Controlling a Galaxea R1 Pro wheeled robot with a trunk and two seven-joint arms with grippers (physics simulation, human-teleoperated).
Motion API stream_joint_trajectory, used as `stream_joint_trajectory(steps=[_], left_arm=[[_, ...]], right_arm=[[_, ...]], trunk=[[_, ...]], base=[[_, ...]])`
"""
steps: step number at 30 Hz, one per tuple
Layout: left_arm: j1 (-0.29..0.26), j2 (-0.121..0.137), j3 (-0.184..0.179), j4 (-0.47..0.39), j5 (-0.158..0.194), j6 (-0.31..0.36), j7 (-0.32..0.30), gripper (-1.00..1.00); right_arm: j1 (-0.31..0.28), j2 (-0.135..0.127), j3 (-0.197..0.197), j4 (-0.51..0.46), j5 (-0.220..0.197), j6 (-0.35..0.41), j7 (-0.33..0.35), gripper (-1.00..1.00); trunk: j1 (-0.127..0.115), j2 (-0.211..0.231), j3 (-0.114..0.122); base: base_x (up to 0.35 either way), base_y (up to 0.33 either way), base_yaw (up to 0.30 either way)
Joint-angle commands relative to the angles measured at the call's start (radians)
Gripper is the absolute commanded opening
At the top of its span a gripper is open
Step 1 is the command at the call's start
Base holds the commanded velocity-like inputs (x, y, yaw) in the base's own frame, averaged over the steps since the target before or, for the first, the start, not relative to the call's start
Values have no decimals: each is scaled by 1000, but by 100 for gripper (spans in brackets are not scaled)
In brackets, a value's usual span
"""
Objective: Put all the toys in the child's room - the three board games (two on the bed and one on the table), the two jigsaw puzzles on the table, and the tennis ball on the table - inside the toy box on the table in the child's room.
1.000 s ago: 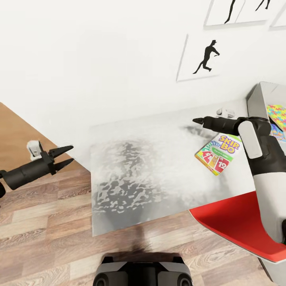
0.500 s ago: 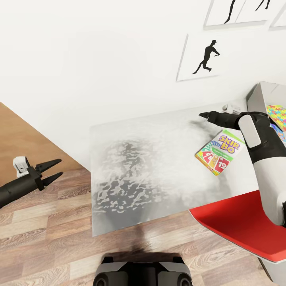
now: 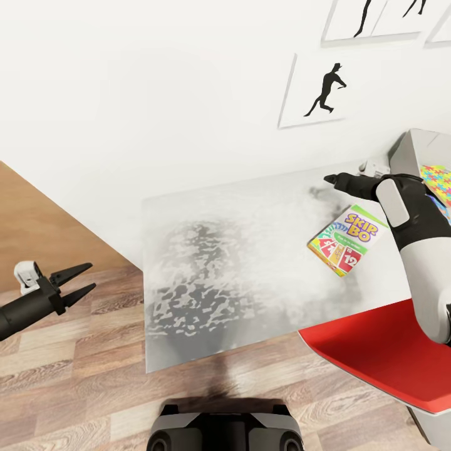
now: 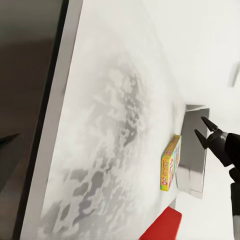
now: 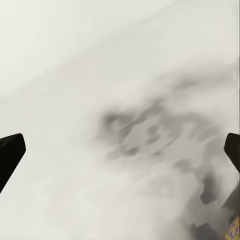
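- Worktop (image 3: 250,250): pale mottled grey-white top, set against the white wall, with wood-plank floor (image 3: 69,376) off its near edge.
- Skip-Bo game box (image 3: 344,240) lay flat on the worktop, tilted, near the far right end; also seen edge-on in the left wrist view (image 4: 170,164).
- Toy box (image 3: 410,150), light grey, stood on the worktop just beyond the game box toward the wall; a jigsaw puzzle (image 3: 438,178) lay inside it.
- Right end effector (image 3: 332,180) hovered over the worktop between the game box and the wall, just beside the toy box. The wrist view showed its fingertips (image 5: 10,152) wide apart, nothing between them.
- Left end effector (image 3: 75,284) hung over the floor, well apart from the worktop and the game box; fingers apart, nothing held.
- Red chair (image 3: 376,357) stood at the worktop's near edge, close to the game box.
- Black ball-player silhouette picture (image 3: 319,91) hung on the wall above the worktop.
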Motion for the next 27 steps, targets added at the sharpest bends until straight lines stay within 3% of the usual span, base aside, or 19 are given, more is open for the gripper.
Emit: stream_joint_trajectory(steps=[1, 27], left_arm=[[3, 0, 2, 0, -8, 4, -12, 100], [15, -5, 2, 1, -10, 1, -28, 100]], right_arm=[[-2, -1, 3, 4, 2, -1, -2, 100], [9, -5, 9, 100, 14, -24, -5, 100]], trunk=[[0, -1, -1], [0, -1, -1]], base=[[0, 0, 0], [0, 0, 0]])
